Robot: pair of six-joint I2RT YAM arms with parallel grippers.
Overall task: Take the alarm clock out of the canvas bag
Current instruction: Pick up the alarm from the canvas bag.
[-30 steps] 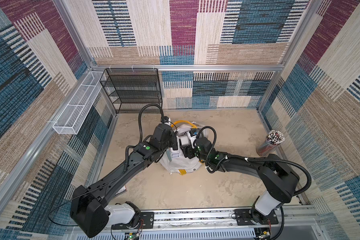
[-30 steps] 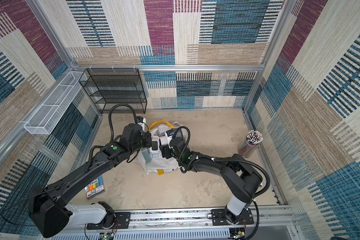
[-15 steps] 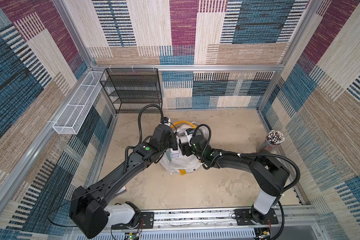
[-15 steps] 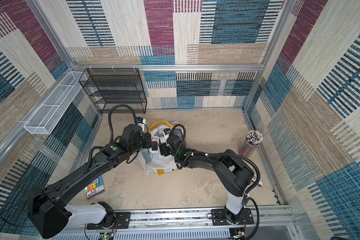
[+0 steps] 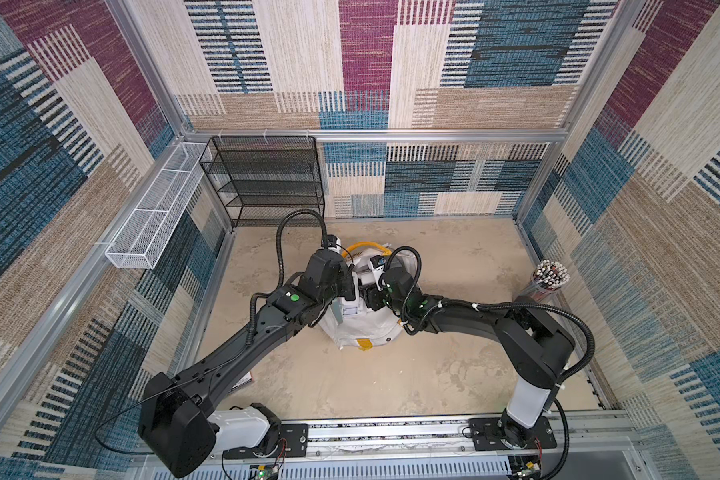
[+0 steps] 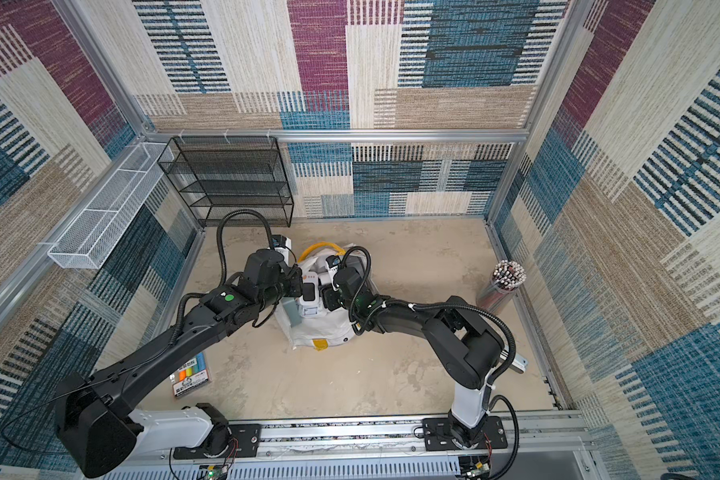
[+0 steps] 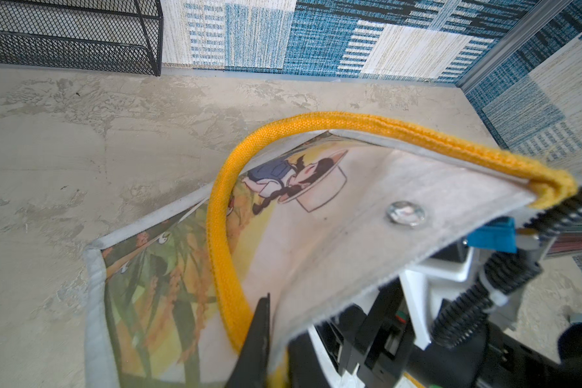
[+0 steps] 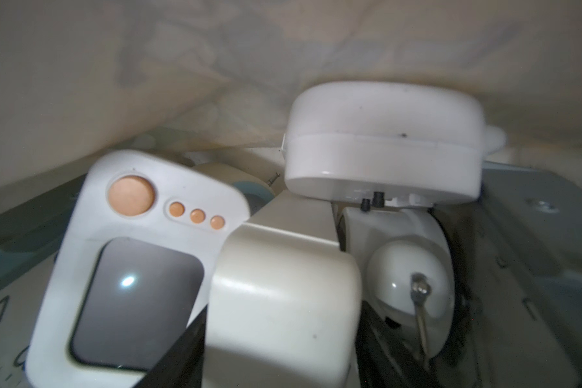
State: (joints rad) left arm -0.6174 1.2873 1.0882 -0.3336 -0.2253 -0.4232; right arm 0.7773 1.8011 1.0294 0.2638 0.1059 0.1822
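**Both claws in the canvas bag, clock not out yet**

We've got the canvas bag (image 5: pixel 366 332) sitting pretty much dead centre on the desk (image 5: pixel 454 374), mouth facing up. The left claw (image 6: pixel 297 284) comes in from 7 o'clock and is clenched on the bag's rim right by the yellow handle (image 7: pixel 350 124), holding that flap up. The right claw (image 5: pixel 373 297) reaches in from 4 o'clock. Down inside, its fingers (image 8: pixel 189 352) sit either side of a cream block (image 8: pixel 283 295), and we honestly can't tell if it's squeezing it or just straddling it. Right beside that block is a white gadget with orange buttons and a grey screen, at the 9 o'clock side of the bag's mouth; what looks to us like the alarm clock, white with a domed bell, is on the block's other side. There's a white rounded case (image 8: pixel 383 147) in there too. Pencil cup (image 5: pixel 547 278) over at 3 o'clock, marker pack (image 6: pixel 190 374) at 8.
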